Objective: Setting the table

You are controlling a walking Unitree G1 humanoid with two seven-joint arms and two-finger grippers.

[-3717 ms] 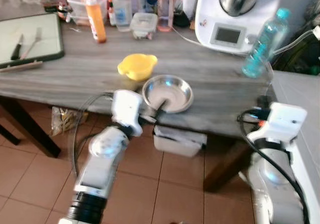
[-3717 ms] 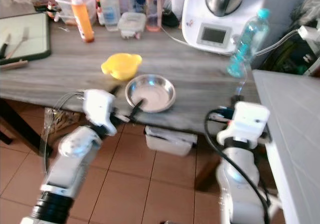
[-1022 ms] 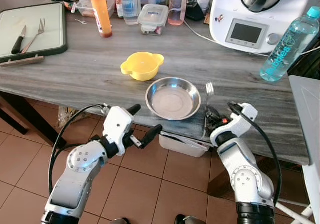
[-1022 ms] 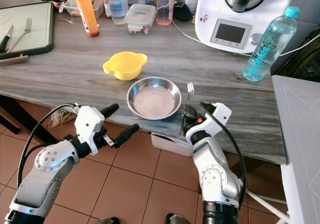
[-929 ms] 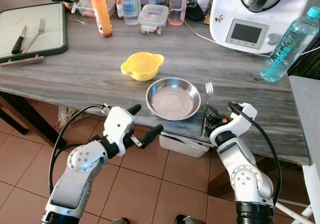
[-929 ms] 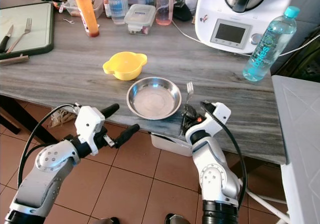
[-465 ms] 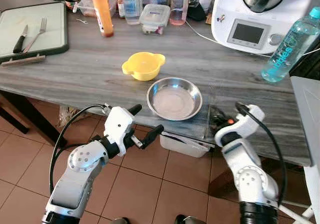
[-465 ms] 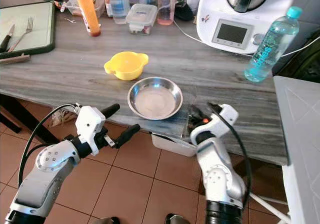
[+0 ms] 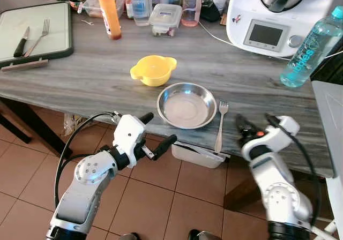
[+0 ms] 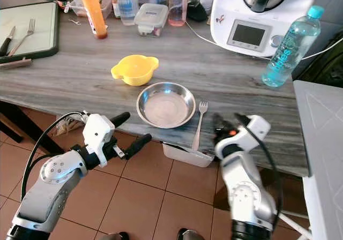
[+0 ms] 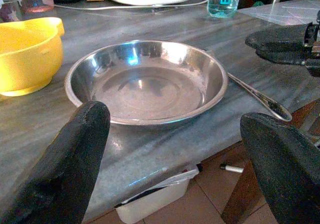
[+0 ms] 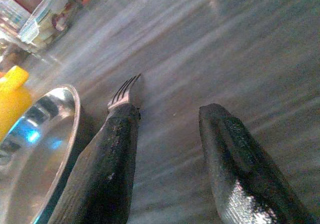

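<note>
A shallow steel bowl (image 9: 186,105) sits near the front edge of the grey wooden table (image 9: 91,74), with a yellow bowl (image 9: 153,69) just behind it. A fork (image 9: 220,126) lies flat on the table immediately right of the steel bowl, tines pointing away from me. My right gripper (image 9: 247,126) hovers just right of the fork's handle, open and holding nothing; the fork's tines (image 12: 125,90) show past one finger. My left gripper (image 9: 156,130) is open at the table edge, in front of the steel bowl (image 11: 145,81).
A second fork (image 9: 38,31) and a knife (image 9: 20,40) lie on a tray at the far left. An orange bottle (image 9: 109,9), containers, a kitchen machine (image 9: 268,15) and a water bottle (image 9: 311,50) line the back. A white bin (image 9: 195,154) sits under the table.
My right gripper has let go of the fork and pulled back to the right. The fork now lies on the table beside the steel bowl. The left arm has come down a little.
</note>
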